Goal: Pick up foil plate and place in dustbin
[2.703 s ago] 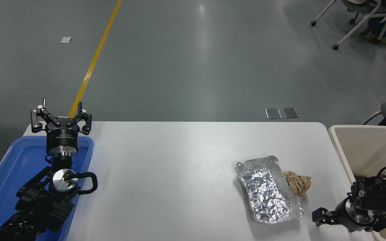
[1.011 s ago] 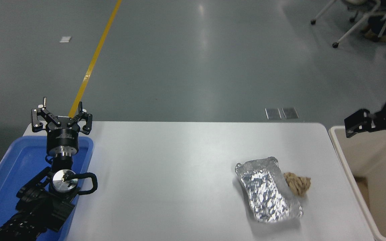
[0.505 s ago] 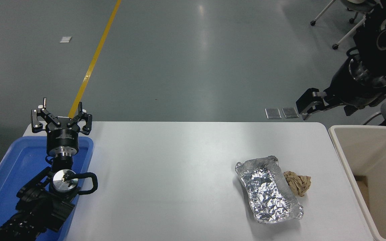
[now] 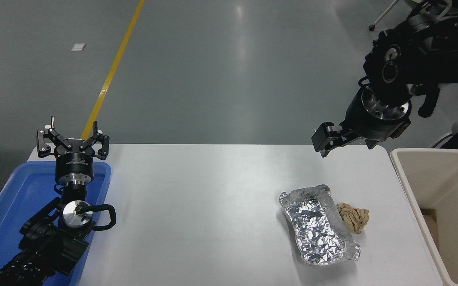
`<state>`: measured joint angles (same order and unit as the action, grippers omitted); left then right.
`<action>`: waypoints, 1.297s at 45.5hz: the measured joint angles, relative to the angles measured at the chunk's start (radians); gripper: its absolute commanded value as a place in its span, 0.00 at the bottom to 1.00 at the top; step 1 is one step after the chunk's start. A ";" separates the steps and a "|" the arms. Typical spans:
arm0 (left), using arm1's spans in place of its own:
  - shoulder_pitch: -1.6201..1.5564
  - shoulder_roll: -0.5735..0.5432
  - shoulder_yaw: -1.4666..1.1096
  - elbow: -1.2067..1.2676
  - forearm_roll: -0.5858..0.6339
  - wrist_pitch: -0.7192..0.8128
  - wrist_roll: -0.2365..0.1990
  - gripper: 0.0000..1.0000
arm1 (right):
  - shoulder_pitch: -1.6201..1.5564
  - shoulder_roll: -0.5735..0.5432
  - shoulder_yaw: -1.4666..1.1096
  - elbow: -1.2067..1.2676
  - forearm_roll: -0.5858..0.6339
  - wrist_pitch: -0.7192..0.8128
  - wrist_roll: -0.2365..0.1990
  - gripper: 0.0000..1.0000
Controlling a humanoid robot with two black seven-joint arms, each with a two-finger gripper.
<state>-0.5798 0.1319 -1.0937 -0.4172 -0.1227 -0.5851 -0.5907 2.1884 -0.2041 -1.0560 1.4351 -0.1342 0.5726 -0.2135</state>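
The foil plate (image 4: pixel 318 227), a shiny crinkled silver tray, lies flat on the white table (image 4: pixel 197 206) at the right front. The cream-beige dustbin (image 4: pixel 408 186) stands off the table's right edge, its mouth open. My right gripper (image 4: pixel 323 140) hangs in the air above the table's far right corner, well beyond the foil plate and left of the dustbin, touching nothing; its arm comes in from the upper right. My left gripper (image 4: pixel 72 137) is open and empty, parked over the blue tray at the lower left.
A small crumpled brown paper ball (image 4: pixel 353 217) lies against the foil plate's right rim. A shallow blue tray (image 4: pixel 10 206) sits at the table's left end under the left arm. Part of a chair is far back right.
My right arm has risen from low beside the dustbin, swung up high, and moved left over the table's far right corner. The foil plate, paper ball and left arm have not moved.
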 measured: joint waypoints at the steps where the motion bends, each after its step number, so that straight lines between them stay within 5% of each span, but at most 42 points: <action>1: 0.000 0.000 0.000 0.000 0.000 0.000 0.000 0.99 | -0.006 0.002 0.002 -0.002 0.000 -0.003 0.000 1.00; 47: 0.000 0.000 0.000 0.000 0.000 -0.001 0.000 0.99 | -0.675 0.030 0.125 -0.334 -0.283 -0.313 0.002 0.98; 59: 0.000 0.000 0.000 0.000 0.000 -0.001 0.000 0.99 | -0.820 0.031 0.135 -0.427 -0.341 -0.371 0.002 0.74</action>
<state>-0.5798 0.1319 -1.0937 -0.4172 -0.1227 -0.5860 -0.5906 1.3680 -0.1731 -0.9211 1.0078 -0.4752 0.2019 -0.2118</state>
